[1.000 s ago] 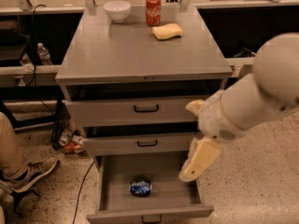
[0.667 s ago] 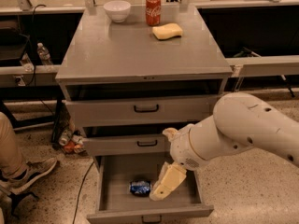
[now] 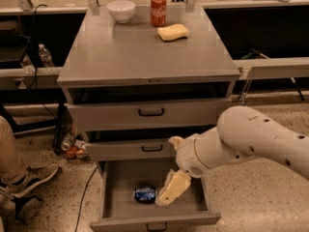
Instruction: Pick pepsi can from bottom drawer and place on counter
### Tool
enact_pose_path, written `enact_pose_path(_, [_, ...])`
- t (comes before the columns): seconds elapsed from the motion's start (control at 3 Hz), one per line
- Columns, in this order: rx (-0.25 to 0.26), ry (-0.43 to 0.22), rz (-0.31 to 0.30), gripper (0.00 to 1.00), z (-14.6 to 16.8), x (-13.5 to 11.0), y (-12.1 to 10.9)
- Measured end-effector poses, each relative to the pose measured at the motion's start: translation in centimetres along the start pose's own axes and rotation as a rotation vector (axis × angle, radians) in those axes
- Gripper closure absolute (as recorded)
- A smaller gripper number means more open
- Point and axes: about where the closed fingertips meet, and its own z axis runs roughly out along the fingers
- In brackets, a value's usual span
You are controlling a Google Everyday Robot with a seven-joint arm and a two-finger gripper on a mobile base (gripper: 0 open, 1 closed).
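We are logging the desk (image 3: 135, 57) well above the fingers (image 3: 172, 189). The bottom drawer (image 3: 155, 221) is standing open around them. The gripper (image 3: 168, 174) is hanging inside, fingers spread, holding nothing; the pepsi can (image 3: 145, 194) is lying just beside the lower fingertip.

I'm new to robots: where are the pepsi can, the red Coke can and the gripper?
pepsi can (image 3: 145, 194): camera view, blue side.
red Coke can (image 3: 158, 11): camera view, red side.
gripper (image 3: 163, 199): camera view, its tip, in the bottom drawer (image 3: 116, 199) beside the pepsi can.
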Motion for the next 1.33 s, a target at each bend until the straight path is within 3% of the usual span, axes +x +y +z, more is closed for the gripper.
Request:
enact_pose_path(0.33, [-0.014, -0.092, 0.053, 0.00, 5.5, 4.8, -2.3])
enact_pose_path(1.0, [-0.075, -0.145, 0.160, 0.00, 16.6, 11.7, -3.5])
enact_pose_path(1.33, [-0.075, -0.144, 0.160, 0.00, 16.6, 11.8, -3.5])
